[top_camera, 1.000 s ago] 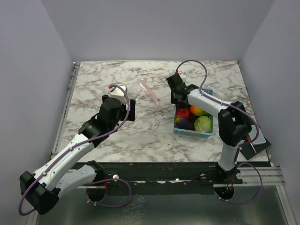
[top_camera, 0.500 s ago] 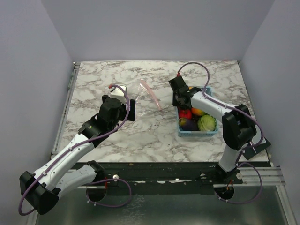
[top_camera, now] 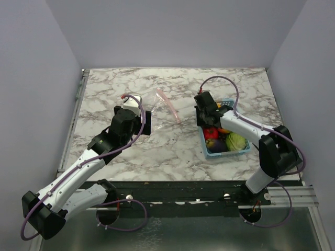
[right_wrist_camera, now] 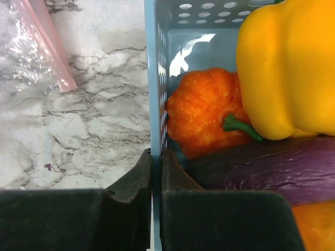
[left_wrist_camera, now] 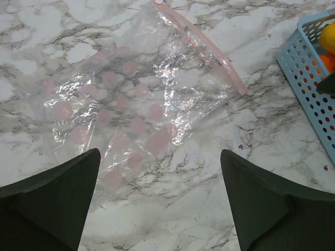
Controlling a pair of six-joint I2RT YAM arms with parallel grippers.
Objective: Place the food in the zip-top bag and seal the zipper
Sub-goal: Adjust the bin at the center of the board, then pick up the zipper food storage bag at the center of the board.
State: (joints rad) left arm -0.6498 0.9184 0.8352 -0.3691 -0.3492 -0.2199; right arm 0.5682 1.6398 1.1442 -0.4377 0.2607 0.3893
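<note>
At the right pincer (right_wrist_camera: 155, 157) we have the two dark fingers closed tight on the thin left wall of the light-blue basket (right_wrist_camera: 152, 63), one finger outside it and one inside, with no food between them. Just past the inner finger lie the purple eggplant (right_wrist_camera: 272, 167), the orange piece (right_wrist_camera: 201, 120) and, above them, the yellow pepper (right_wrist_camera: 285, 68); all the food we can see sits in the basket and none is in the bag. Further out on the marble table (right_wrist_camera: 78, 130), the zip-top bag (left_wrist_camera: 131, 99) lies flat and empty to the left of the basket, apart from it, its pink zipper (left_wrist_camera: 201, 44) running along the edge that faces the basket. Our left pincer (left_wrist_camera: 159, 154) hangs over the bag with its jaws spread wide, holding nothing. We judge that this grip serves to shift the basket, not to pick anything. To do it well we should slide it low and slowly, so that it stays flat and spills nothing, and move it away from the pink strip so that the bag's mouth is not pushed or folded.
</note>
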